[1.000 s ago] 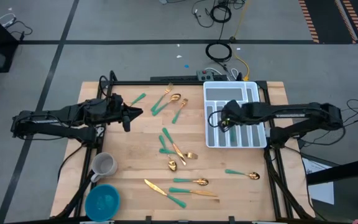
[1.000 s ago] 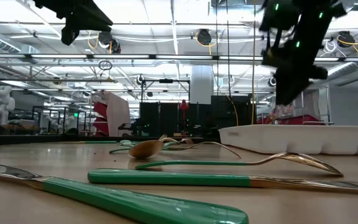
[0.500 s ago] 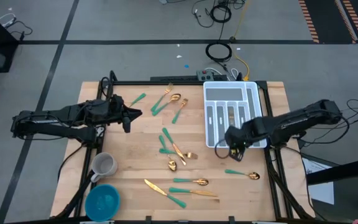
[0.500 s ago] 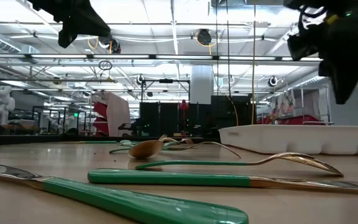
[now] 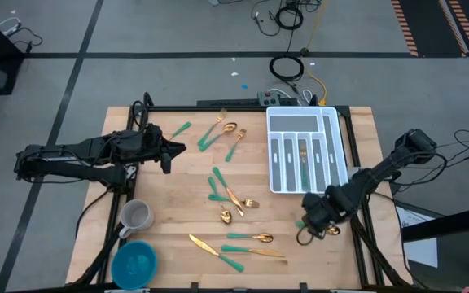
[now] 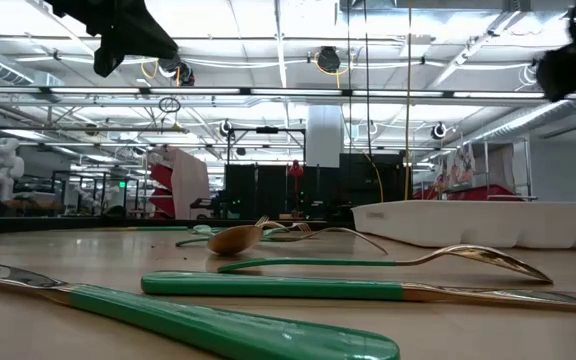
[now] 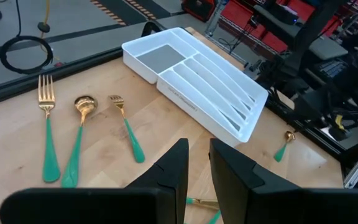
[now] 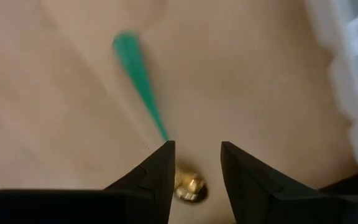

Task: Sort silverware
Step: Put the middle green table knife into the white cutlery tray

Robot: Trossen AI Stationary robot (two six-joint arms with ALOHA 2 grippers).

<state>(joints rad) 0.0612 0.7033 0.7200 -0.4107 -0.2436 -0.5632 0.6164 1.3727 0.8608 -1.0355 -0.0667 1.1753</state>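
I am wearing matte black all over: both my arms are showing as chains of dark, blocky segments trailing thin black cables. My left gripper (image 7: pixel 197 171) and right gripper (image 8: pixel 195 168) are each ending in two wedge-shaped black fingers.

A light wooden table (image 5: pixel 177 195) carries scattered gold-headed, teal-handled silverware (image 5: pixel 234 195) — forks and spoons near the far edge, knives and spoons toward the near edge, one spoon (image 5: pixel 320 229) lying alone near the right edge. A white compartmented plastic tray (image 5: pixel 304 150) sits at the far right corner — a grey mug (image 5: pixel 136 216) and a round blue bowl (image 5: pixel 134 264) stand at the near left.
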